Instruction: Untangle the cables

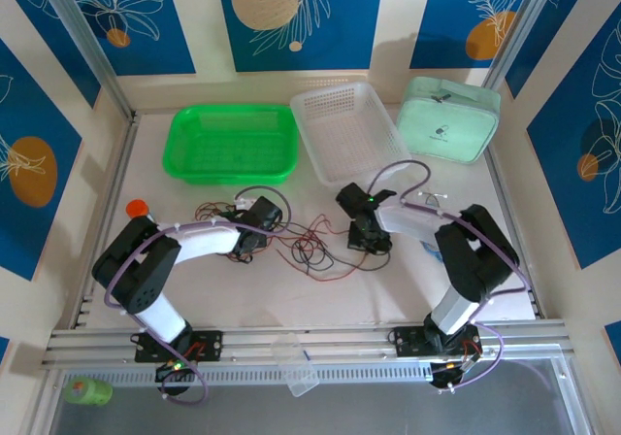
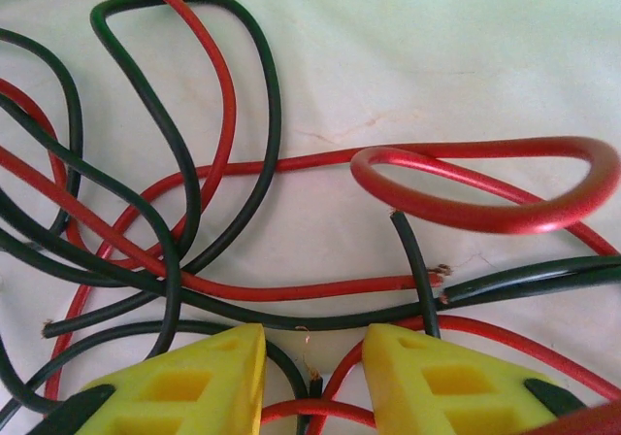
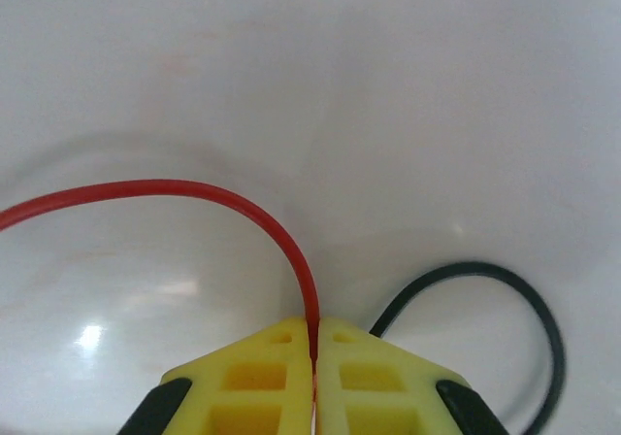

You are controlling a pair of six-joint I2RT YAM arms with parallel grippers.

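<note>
Along the worktop's (image 1: pixel 408 294) far edge sit a green basket (image 1: pixel 233 149), a white basket (image 1: pixel 349 134) just beside it, and a mint case (image 1: pixel 448 119) toward the far-right corner. An orange cap (image 1: pixel 137 207) lies near the left edge.

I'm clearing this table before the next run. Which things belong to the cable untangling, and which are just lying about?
Job: cables; right pincer, shut on a red cable; left pincer, open over the tangle.
Lying about: green basket; white basket; mint pouch; small orange object.
</note>
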